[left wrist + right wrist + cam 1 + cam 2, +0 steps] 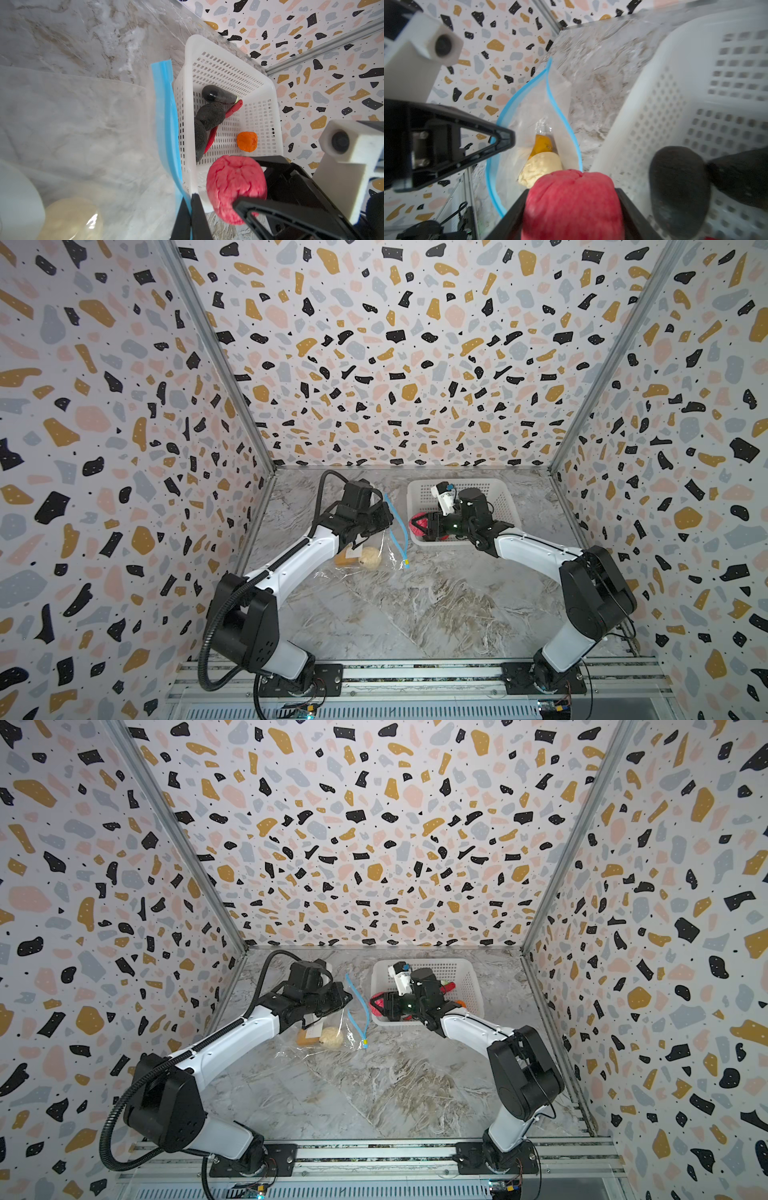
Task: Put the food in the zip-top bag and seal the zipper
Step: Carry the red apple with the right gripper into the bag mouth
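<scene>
Marble tabletop point(415, 605); right gripper point(572, 197) tight around pink-red ball point(234, 187), left gripper point(190, 207) pinched together on blue zipper point(166, 116).

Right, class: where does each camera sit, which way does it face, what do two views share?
Top views: overhead, looking down at table; both arms show.
Left wrist: on left arm, facing basket; left gripper pinches zipper.
Right wrist: on right arm, facing zip-top bag; right gripper holds pink-red ball.
Both wrist views share that ball.

bag point(388, 549): one;
zipper point(166, 108): one;
basket point(461, 481): one;
pink ball point(234, 187): one;
cream ball point(369, 558): one;
yellow-orange piece point(543, 145): one;
orange ball point(247, 141): one;
chili point(234, 108): one;
dark pieces point(218, 96): three
</scene>
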